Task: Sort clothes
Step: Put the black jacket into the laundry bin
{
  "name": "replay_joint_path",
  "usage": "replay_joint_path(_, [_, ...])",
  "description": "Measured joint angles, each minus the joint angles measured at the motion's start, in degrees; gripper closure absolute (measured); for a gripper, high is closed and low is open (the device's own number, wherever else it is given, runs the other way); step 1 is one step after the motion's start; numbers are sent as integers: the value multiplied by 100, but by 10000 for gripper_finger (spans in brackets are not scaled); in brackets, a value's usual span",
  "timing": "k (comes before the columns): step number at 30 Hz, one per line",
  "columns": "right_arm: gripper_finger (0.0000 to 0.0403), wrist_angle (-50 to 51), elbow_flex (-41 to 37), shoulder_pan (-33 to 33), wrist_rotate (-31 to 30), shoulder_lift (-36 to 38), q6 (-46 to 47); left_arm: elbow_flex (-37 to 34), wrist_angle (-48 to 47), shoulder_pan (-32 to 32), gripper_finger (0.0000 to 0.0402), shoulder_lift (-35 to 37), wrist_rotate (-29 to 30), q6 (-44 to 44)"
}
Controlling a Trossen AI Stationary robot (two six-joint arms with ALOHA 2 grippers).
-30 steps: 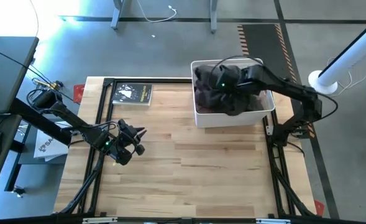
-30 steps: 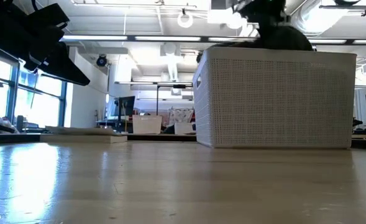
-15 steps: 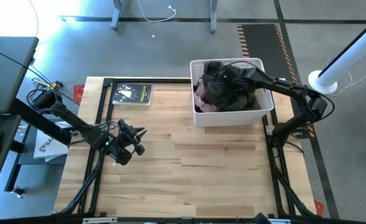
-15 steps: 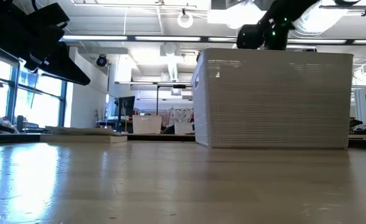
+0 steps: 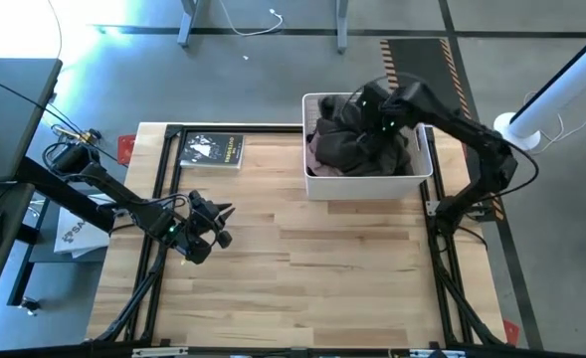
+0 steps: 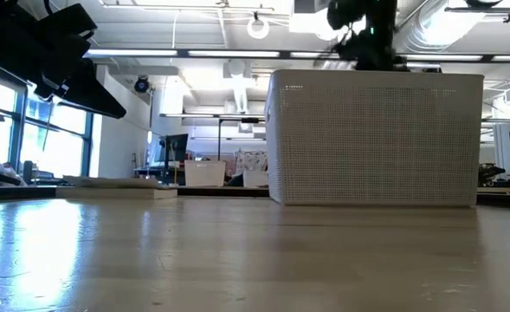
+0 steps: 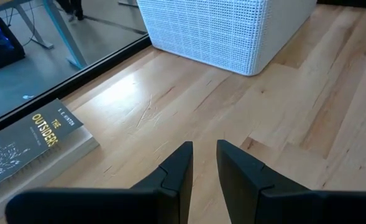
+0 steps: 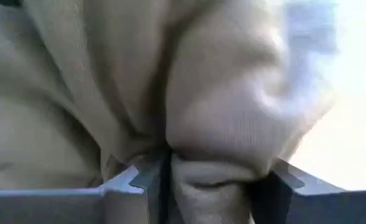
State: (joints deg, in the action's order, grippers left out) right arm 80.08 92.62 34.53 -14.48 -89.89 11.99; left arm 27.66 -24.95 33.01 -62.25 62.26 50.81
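Basket (image 5: pixel 367 186) at the table (image 5: pixel 302 268) far edge, right of centre, holding the heaped clothes (image 5: pixel 352 149). Book (image 5: pixel 212 150) flat at the far edge, left of the basket and well apart from it. Right gripper (image 5: pixel 372 107) above the basket's far side, over the clothes, with a fold of fabric (image 8: pixel 220 137) between its fingers. Left gripper (image 5: pixel 218 224) near the table's left edge, nearer than the book, over bare board
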Motion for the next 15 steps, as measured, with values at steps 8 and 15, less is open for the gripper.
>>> replay_joint_path(8, [232, -874, 1502, -149, -111, 20, 86, 0, -2, 2, 330, -1, -1, 0])
replay_joint_path(15, [231, -3353, 560, -62, 775, 22, -572, 0, -6, 2, 330, -1, -4, 0])
